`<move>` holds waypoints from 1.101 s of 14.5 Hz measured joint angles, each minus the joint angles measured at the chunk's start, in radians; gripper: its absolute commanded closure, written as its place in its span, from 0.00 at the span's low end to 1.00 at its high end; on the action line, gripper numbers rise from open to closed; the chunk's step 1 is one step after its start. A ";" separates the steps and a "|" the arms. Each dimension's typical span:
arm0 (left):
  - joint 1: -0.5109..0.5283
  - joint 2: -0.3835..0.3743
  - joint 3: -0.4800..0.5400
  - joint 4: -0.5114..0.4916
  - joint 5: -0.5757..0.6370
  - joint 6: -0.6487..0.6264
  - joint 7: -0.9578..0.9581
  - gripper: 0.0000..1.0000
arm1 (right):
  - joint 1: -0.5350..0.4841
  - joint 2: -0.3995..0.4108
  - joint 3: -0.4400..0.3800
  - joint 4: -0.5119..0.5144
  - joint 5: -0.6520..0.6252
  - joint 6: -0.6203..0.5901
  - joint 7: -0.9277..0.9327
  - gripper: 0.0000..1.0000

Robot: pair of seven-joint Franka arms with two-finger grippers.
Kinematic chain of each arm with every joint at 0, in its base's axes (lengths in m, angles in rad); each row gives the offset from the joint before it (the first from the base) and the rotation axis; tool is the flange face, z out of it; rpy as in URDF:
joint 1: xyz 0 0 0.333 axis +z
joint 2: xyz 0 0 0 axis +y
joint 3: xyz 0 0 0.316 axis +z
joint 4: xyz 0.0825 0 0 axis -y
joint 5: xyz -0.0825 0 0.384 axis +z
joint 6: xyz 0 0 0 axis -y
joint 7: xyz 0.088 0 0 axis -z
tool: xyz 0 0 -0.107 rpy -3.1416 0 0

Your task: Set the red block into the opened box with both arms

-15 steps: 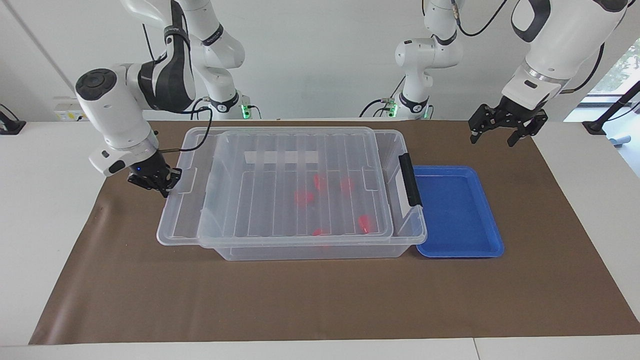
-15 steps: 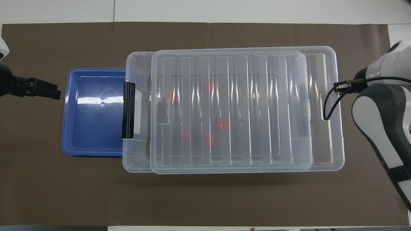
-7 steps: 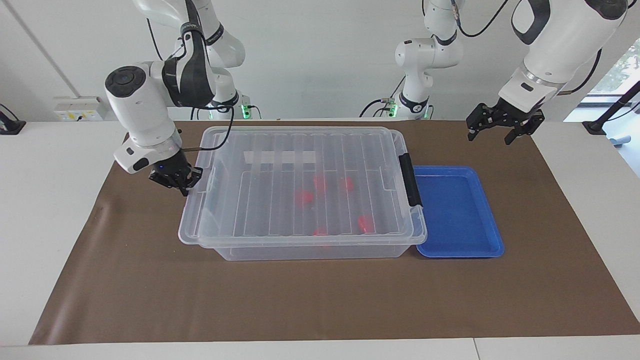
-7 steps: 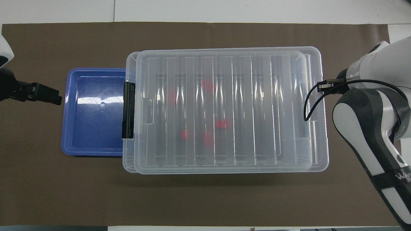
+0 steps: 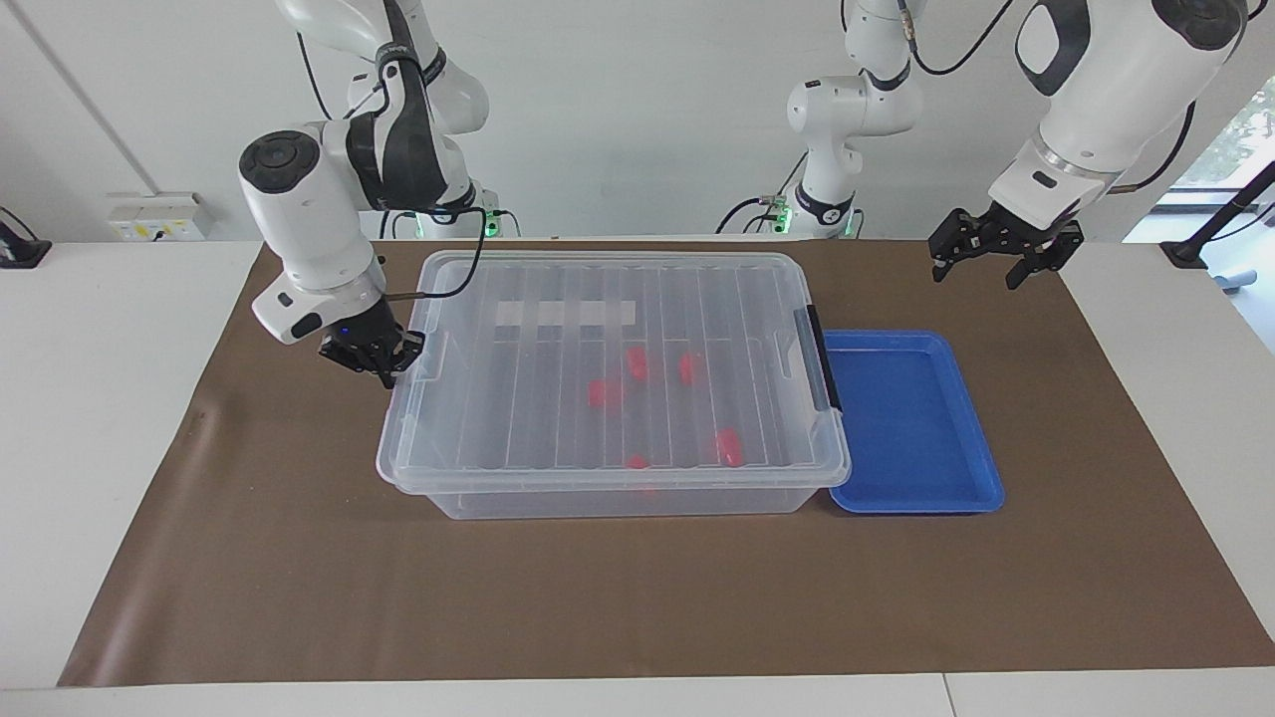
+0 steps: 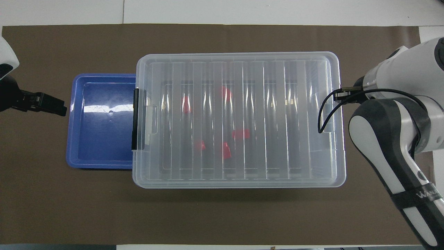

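Lid (image 5: 608, 358) now slid squarely over box (image 5: 618, 498)

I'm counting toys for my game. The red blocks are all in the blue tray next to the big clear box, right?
Not quite. The facing view shows the blue tray bare. The red blocks are inside the big clear box, under its lid, beside the tray.

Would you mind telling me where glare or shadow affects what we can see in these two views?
Overhead view: a bright white glare streak crosses the blue tray, and reflections streak the ribbed lid, dimming the red blocks beneath. Facing view: little glare, only a soft shadow under the box.
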 measured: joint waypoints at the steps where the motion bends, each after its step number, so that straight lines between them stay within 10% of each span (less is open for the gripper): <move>1: 0.000 0.000 0.000 0.000 0.001 0.000 0.000 0.00 | 0.000 0.000 0.000 0.000 0.000 -0.003 0.000 1.00; 5: 0.000 -0.001 0.000 0.000 0.001 0.002 0.000 0.00 | -0.006 -0.003 -0.003 0.054 0.002 -0.115 0.000 0.90; 8: 0.000 -0.001 0.001 0.000 0.001 0.002 0.000 0.00 | -0.007 -0.011 -0.005 0.161 0.013 -0.229 0.000 0.00; 16: 0.003 -0.001 0.002 0.000 0.001 0.002 0.000 0.00 | -0.006 -0.116 -0.007 0.229 0.048 -0.416 0.001 0.00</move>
